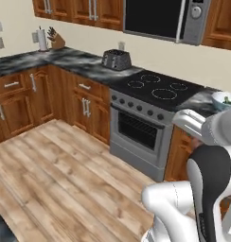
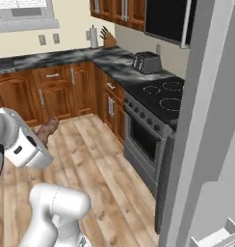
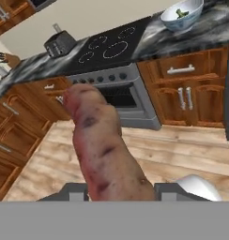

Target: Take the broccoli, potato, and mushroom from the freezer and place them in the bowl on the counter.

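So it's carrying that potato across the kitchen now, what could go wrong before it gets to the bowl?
1. The potato sticks far out beyond the pincer, held at one end; a swing might work it loose onto the wooden floor.
2. The bowl already holds something green, so a clumsy drop could bounce out or nudge it.
3. The open freezer door stands close beside the arm and might get clipped.

You see a potato (image 3: 103, 145) with matt, reddish-brown skin, rough and blotched dark. The worktop (image 1: 65, 59) looks like polished black-and-grey marbled stone over glossy brown wooden cabinets (image 1: 22, 97). The bowl (image 3: 182, 14) appears smooth, glazed white. The floor (image 1: 56, 170) is pale wood plank.
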Controlling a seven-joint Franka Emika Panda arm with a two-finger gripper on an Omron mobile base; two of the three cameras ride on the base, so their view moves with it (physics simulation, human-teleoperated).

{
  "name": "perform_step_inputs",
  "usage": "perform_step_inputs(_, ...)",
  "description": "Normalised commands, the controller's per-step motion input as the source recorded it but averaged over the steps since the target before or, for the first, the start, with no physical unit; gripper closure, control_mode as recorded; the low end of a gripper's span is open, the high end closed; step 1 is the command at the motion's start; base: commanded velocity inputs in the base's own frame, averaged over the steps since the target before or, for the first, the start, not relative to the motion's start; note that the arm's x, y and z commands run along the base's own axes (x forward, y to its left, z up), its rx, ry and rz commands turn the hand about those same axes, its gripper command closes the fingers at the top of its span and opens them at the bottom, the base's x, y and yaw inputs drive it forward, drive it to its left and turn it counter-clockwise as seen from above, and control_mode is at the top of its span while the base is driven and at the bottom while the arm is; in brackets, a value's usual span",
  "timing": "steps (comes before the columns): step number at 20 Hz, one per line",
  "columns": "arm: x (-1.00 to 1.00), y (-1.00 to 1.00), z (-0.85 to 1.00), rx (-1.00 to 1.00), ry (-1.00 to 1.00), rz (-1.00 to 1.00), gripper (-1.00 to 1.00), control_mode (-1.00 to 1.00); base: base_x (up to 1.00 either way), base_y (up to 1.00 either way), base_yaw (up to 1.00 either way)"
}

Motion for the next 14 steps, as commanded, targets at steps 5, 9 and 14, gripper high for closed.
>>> perform_step_inputs(5,0.00,0.00,0.00,0.00,0.00,0.00,1.00,1.00,1.00,0.32,-0.09)
perform_step_inputs(9,0.00,0.00,0.00,0.00,0.00,0.00,1.00,1.00,1.00,0.41,-0.30)
perform_step_inputs(14,0.00,0.00,0.00,0.00,0.00,0.00,1.00,1.00,1.00,0.36,-0.55)
